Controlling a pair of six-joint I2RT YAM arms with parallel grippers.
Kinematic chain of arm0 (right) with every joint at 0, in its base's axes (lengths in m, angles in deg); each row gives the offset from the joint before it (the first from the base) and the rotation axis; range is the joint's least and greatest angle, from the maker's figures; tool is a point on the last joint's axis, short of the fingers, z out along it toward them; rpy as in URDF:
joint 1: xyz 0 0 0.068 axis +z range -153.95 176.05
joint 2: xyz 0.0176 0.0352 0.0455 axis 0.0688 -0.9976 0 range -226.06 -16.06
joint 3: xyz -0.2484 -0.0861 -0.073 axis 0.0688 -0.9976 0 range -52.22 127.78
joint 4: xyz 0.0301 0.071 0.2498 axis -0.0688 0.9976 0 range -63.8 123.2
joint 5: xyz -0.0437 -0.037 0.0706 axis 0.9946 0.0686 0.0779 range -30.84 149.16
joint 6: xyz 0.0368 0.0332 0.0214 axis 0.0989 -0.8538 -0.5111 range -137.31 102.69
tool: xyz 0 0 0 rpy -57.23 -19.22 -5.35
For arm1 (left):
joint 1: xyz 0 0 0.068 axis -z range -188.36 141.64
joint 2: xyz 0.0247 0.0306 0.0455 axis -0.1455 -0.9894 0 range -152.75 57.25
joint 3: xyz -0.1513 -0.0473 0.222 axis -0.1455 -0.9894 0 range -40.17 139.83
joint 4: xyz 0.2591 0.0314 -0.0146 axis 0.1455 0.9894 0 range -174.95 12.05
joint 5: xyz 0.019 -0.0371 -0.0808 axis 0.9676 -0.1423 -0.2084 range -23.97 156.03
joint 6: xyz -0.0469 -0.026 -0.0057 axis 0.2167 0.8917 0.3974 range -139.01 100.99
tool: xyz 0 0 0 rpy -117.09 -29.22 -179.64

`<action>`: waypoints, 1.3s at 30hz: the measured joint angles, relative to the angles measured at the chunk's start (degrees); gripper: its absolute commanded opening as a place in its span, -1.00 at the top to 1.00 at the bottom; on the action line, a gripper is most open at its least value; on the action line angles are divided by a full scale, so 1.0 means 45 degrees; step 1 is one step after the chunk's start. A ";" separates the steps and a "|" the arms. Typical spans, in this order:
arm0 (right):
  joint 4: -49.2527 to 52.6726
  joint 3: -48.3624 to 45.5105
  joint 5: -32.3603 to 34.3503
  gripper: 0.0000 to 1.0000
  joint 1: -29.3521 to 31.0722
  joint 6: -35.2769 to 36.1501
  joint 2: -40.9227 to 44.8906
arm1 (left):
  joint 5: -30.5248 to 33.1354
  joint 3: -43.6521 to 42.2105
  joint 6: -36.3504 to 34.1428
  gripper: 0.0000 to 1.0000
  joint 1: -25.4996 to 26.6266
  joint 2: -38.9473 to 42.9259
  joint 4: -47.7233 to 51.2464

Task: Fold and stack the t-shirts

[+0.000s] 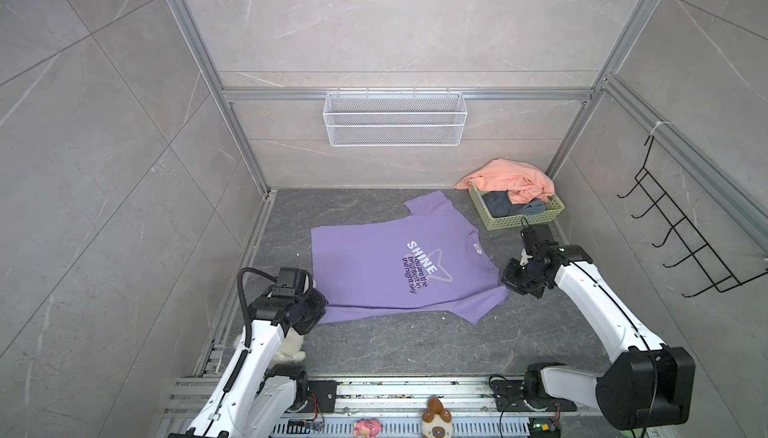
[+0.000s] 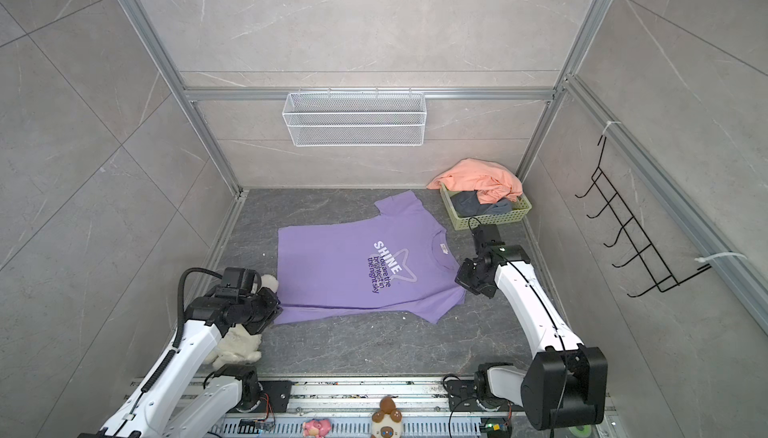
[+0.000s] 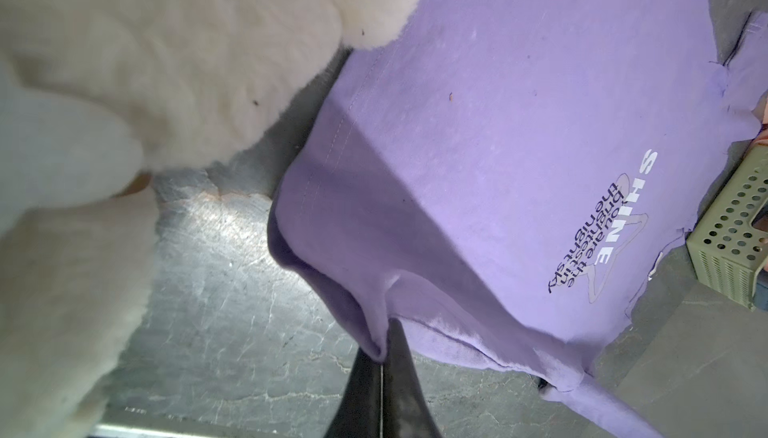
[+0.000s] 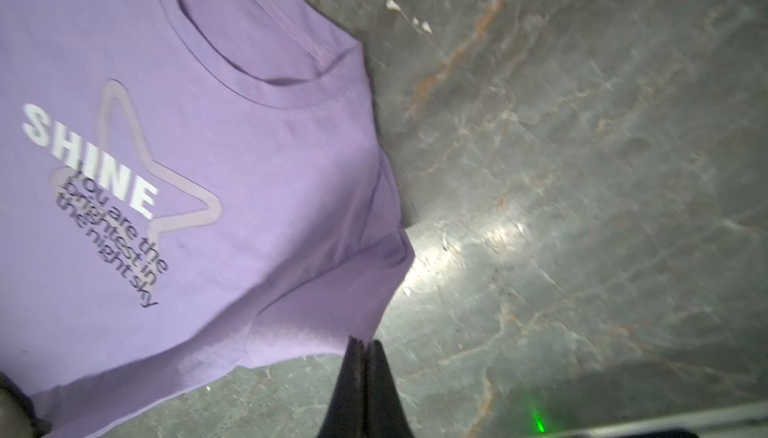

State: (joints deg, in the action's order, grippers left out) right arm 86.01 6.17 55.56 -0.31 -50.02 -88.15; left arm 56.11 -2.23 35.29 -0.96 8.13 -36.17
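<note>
A lilac-purple t-shirt [image 1: 374, 265] [image 2: 340, 265] with white "SHINE" print lies spread flat on the dark floor, neck towards the right. My left gripper [image 1: 323, 312] [image 3: 384, 342] is shut on its near-left hem corner, and the cloth [image 3: 519, 124] bunches at the fingertips. My right gripper [image 1: 505, 286] [image 4: 365, 342] is shut on the edge of the near sleeve [image 4: 316, 324], lifting it slightly. A salmon-orange t-shirt [image 1: 511, 180] [image 2: 478, 178] and a slate-grey t-shirt [image 1: 505, 203] [image 2: 473, 203] lie crumpled in a green basket [image 1: 523, 216] [image 2: 490, 218] at the back right.
A cream plush dog [image 2: 237, 344] [image 3: 124, 83] lies under and beside my left arm, against the shirt's left edge. A white wire basket [image 1: 395, 118] hangs on the back wall and a black hook rack [image 1: 685, 232] on the right wall. Small toys [image 1: 436, 419] sit on the front rail.
</note>
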 measured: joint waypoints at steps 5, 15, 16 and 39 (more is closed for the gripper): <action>0.1195 0.0559 0.0991 0.17 0.0000 0.0121 -0.0345 | -0.0107 0.0665 -0.0219 0.42 0.0000 -0.0903 0.0515; -0.0141 0.1399 -0.0296 0.25 0.0000 -0.0029 -0.0287 | 0.0155 0.2225 -0.0670 0.10 0.0000 -0.1690 0.0835; -0.0447 0.1224 -0.0641 0.28 0.0010 -0.0146 -0.0277 | 0.0151 0.2361 -0.0714 0.10 0.0000 -0.1690 0.0719; -0.3959 -0.4745 -0.3487 0.39 0.3672 -0.2225 0.0126 | -0.0874 0.2574 -0.0801 0.09 0.0981 -0.7028 -0.3269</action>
State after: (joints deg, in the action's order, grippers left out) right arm 68.20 -15.18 39.87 16.22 -60.03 -87.58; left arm 52.18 9.35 31.68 3.45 -23.50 -50.88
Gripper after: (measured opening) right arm 0.305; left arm 0.452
